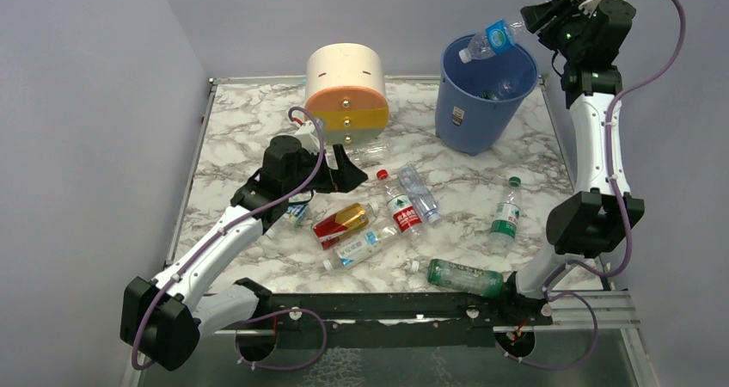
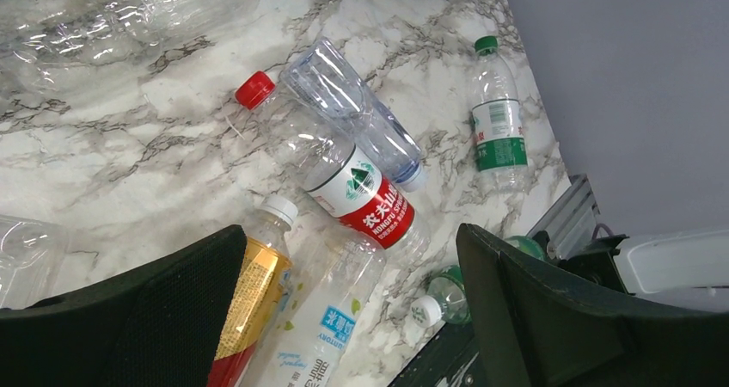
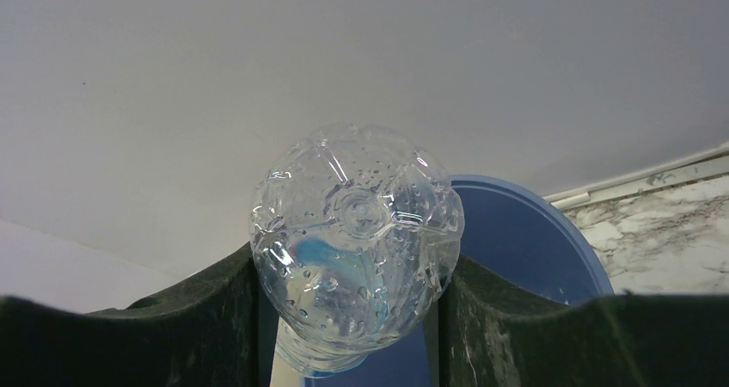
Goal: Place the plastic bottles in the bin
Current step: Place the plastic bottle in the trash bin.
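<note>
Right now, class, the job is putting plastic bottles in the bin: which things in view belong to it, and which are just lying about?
Belong to the job: tall round blue plastic bin; clear blue-labelled plastic bottle held above it; red-capped, red-labelled clear bottle; green-capped, green-labelled clear bottle; green-tinted bottle lying at the near edge.
Just lying about: cream-and-orange round drawer unit.

Bright even light, soft shadows; glints on the plastic bottles [image 2: 361, 193]

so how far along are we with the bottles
At least one clear bottle already lies in the bin. The right gripper holds a blue-label bottle over its rim. The left gripper hangs open above about eight more on the table, the red-label bottle among them.
</note>
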`<state>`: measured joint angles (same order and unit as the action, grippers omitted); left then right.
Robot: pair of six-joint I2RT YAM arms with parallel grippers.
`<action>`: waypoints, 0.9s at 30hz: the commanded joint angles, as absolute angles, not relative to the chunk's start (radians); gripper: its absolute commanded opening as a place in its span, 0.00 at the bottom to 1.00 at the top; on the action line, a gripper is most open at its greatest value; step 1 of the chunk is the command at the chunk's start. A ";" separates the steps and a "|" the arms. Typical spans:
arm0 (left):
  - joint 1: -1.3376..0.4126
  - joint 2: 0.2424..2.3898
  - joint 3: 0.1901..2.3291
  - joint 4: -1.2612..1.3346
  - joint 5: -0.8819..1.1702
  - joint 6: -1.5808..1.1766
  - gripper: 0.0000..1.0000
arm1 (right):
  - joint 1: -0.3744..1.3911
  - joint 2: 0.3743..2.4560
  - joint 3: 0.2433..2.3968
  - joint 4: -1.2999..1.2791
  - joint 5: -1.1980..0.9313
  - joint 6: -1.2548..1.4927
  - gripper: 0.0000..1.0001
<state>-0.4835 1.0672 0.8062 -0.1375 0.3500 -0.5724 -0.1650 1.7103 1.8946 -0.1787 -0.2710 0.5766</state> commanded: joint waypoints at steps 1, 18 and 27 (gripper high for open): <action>-0.478 1.070 0.799 -0.100 0.377 -0.581 0.99 | -0.175 1.728 1.875 -0.147 -0.235 0.579 0.55; -0.477 1.091 0.788 -0.076 0.386 -0.588 0.99 | -0.179 1.764 1.847 -0.141 -0.254 0.583 0.55; -0.477 1.116 0.790 -0.058 0.397 -0.589 0.99 | -0.179 1.793 1.836 -0.141 -0.269 0.588 0.58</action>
